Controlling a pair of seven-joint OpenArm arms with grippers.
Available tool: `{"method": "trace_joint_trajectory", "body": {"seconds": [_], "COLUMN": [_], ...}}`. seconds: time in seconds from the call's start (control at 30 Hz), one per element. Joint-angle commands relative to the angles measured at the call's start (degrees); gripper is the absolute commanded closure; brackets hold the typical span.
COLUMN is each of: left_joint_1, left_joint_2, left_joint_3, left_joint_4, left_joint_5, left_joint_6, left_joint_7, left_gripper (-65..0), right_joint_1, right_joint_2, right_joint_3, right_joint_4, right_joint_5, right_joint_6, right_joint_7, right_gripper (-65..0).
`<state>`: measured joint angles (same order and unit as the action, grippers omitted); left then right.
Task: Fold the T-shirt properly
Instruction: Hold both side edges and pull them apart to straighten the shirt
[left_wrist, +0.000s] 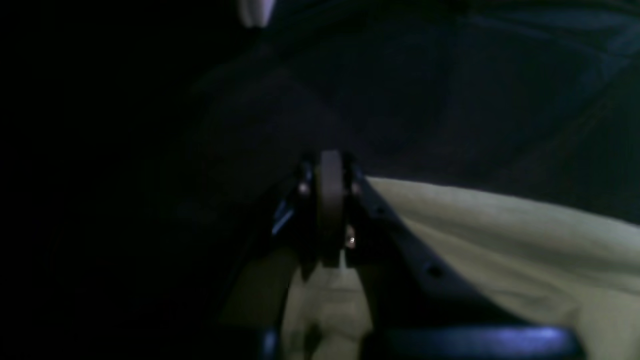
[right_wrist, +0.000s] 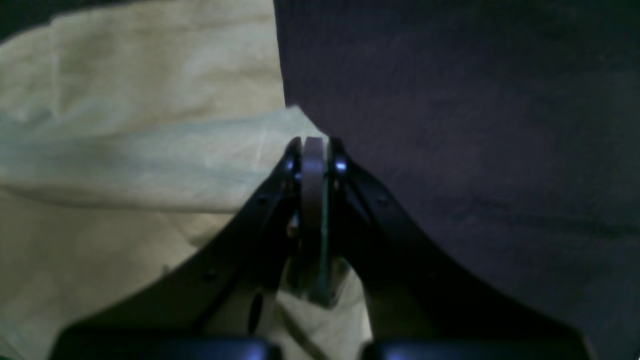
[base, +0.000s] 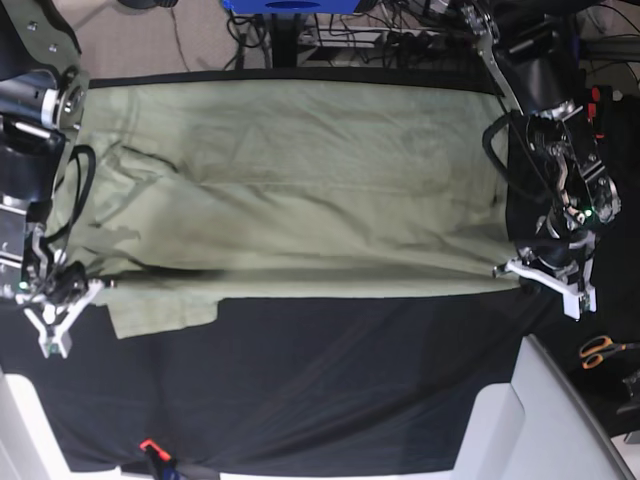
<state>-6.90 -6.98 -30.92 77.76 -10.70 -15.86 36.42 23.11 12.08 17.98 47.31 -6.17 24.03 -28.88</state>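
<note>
I had both end effectors, left (base: 512, 268) and right (base: 92, 288), pinched on the T-shirt (base: 300, 190) spread across the tabletop (base: 330, 380); uneven pulling risked a slipped, crooked fold.

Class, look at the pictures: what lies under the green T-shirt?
A black cloth shows beyond the T-shirt along its near edge and sides. Whatever lies beneath the shirt's middle is covered.

You're looking straight down from the base camera, high above the T-shirt (base: 290, 190) and black cloth (base: 320, 380). Both wrist cameras are peering along their own closed jaws, very close — each sharing a shirt edge with that overhead view.
</note>
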Motion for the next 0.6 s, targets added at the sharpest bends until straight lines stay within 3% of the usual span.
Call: {"method": "trace_joint_trajectory", "body": {"seconds": [0.0,0.1,0.23,0.57], "left_joint_1": [-0.71,1.14,3.86,11.07], "left_joint_2": [-0.71,-0.8,-0.71,0.79], "left_joint_3": [0.02,0.02,0.19,0.63], "left_joint_4": [1.5,2.29,4.66,9.06], "left_joint_5": [-0.42,-0.42,-0.42,-0.42], "left_joint_6": [0.08,0.08,0.08,-0.1], "left_joint_7": [-1.48,0.98,3.09,3.36], "left_gripper": [0.0,0.0,0.0,0.0], "right_joint_1": [1.11,0.67,-0.74,-6.19], "right_joint_2": [0.8,0.72,0.63,0.54], "right_joint_3": [0.0,0.0,0.0,0.09], "right_joint_4": [1.26,1.26,3.02,16.73], "right_joint_5": [0.24,0.24,0.24,0.24], "right_joint_6": [0.01,0.1,2.91,3.88], "right_joint_7": [-0.52,-1.58,-2.02,-12.3], "right_gripper": [0.0,0.0,0.0,0.0]}}
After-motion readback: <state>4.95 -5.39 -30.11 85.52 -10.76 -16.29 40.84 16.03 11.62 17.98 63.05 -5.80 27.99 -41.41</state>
